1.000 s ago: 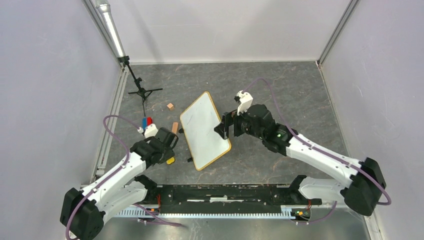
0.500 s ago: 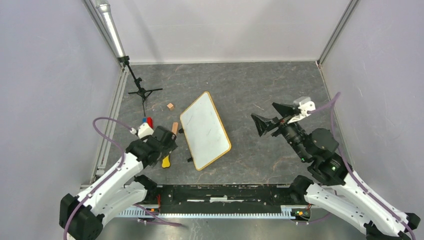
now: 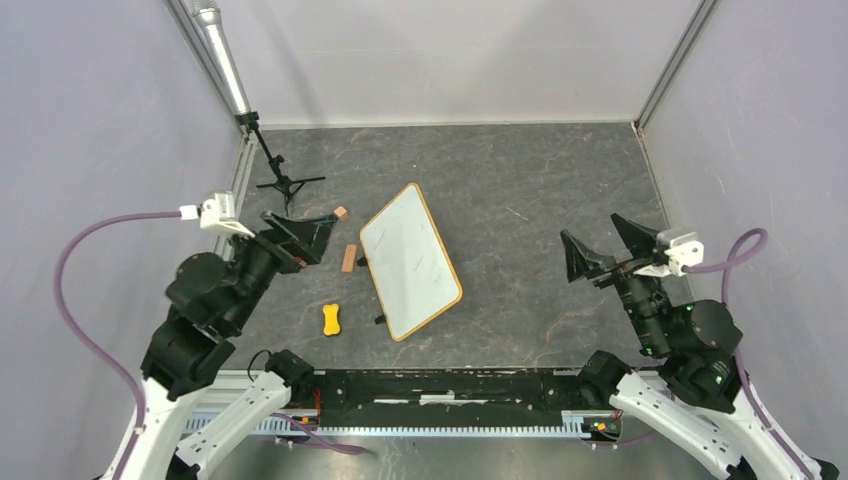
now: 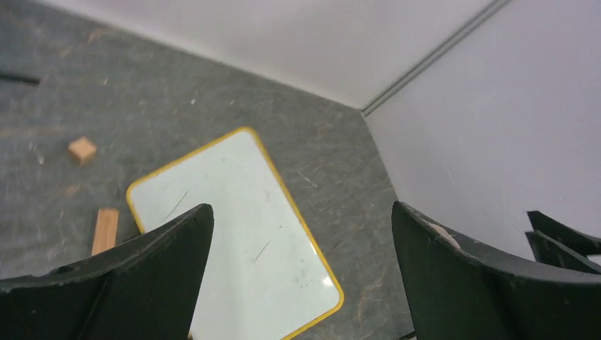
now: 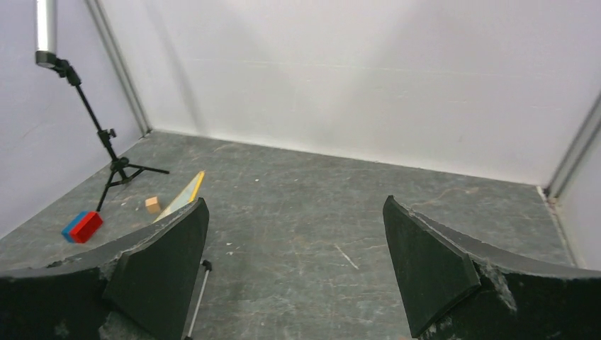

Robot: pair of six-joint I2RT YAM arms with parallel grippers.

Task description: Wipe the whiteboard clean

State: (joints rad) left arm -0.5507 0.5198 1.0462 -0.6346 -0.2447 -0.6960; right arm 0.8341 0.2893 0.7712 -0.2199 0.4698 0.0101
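The whiteboard (image 3: 410, 262) stands propped at a tilt in the middle of the grey table (image 3: 520, 180), its long sides running diagonally. It sits between the two arms and neither touches it. The left gripper (image 3: 305, 232) hangs above the table just off the whiteboard's left side, jaws spread wide and holding nothing. Its wrist camera looks down between the fingers onto the white surface, which carries a few thin faint strokes. The right gripper (image 3: 603, 247) is well apart on the whiteboard's right, also lifted, jaws wide and empty (its own camera catches only the yellow frame edge-on, past the left finger). Left of the whiteboard lie a yellow piece (image 3: 331, 319), a wooden stick (image 3: 349, 257) and a small wooden cube (image 3: 341, 212). A black tripod (image 3: 285, 185) stands beyond them.
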